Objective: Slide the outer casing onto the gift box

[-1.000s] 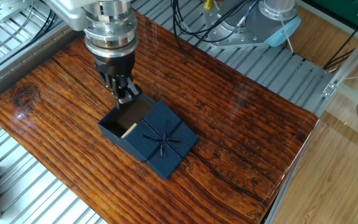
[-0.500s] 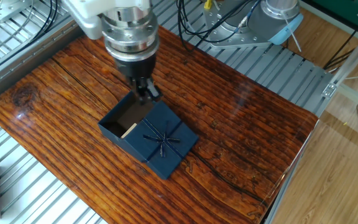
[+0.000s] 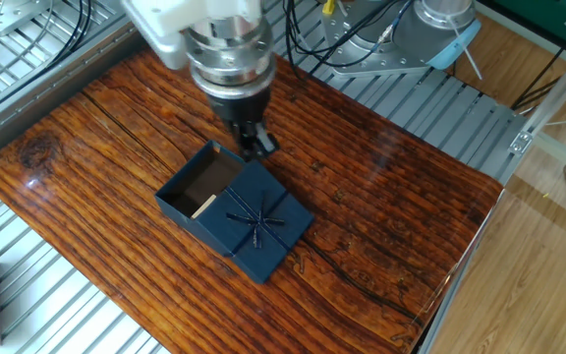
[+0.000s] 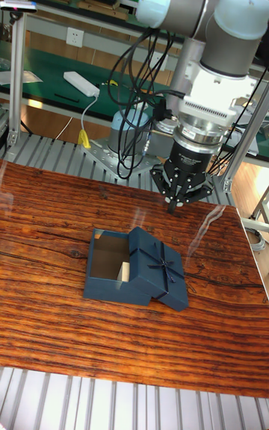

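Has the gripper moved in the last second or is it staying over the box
Yes. The gripper has moved right in the fixed view, from over the gift box to just past its far corner, near the outer casing; both boxes stayed put.

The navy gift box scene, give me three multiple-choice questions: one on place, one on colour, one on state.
1. Where does the navy ribboned square sleeve sit?
A. partly over the tray
B. apart from the tray
C. in the hand

2. What colour lines the navy shallow cardboard tray?
A. white
B. brown
C. red

3. What is the robot's two-finger hand holding?
A. the sleeve
B. the tray
C. nothing

Answers:
1 A, the sleeve covers one end while the rest of the tray shows.
2 B, brown cardboard shows inside.
3 C, it hangs above the wooden table, clear of both.
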{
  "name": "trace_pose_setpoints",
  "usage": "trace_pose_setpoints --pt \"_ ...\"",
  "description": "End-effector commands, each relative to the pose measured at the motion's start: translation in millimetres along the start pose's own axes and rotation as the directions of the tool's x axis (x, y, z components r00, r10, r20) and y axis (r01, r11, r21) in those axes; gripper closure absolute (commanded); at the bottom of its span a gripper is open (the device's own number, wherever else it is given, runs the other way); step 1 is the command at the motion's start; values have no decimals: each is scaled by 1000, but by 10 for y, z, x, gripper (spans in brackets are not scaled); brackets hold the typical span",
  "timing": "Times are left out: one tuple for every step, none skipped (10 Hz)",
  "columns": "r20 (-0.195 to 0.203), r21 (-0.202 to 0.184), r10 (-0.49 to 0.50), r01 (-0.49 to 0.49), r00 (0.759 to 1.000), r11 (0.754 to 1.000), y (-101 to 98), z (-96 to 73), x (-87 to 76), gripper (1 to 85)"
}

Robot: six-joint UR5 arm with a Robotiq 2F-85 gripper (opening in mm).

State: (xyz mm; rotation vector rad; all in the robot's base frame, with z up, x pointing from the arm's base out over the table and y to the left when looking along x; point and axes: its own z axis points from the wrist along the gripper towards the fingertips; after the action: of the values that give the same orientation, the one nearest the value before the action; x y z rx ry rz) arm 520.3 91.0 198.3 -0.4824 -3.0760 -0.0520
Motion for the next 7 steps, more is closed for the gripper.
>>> trace_pose_setpoints --pt "13 -1 25 -25 1000 1000 70 70 63 847" --pt "15 3 25 -25 1000 1000 60 72 54 847" --pt "18 10 19 -19 1000 1000 41 72 47 847" --pt "22 17 12 -12 1000 1000 23 72 37 847" --pt "26 22 -1 0 1000 1000 10 71 25 847" --pt "35 41 -36 35 999 999 -36 69 -1 847" --pt "43 94 -123 118 991 989 -162 59 -48 847"
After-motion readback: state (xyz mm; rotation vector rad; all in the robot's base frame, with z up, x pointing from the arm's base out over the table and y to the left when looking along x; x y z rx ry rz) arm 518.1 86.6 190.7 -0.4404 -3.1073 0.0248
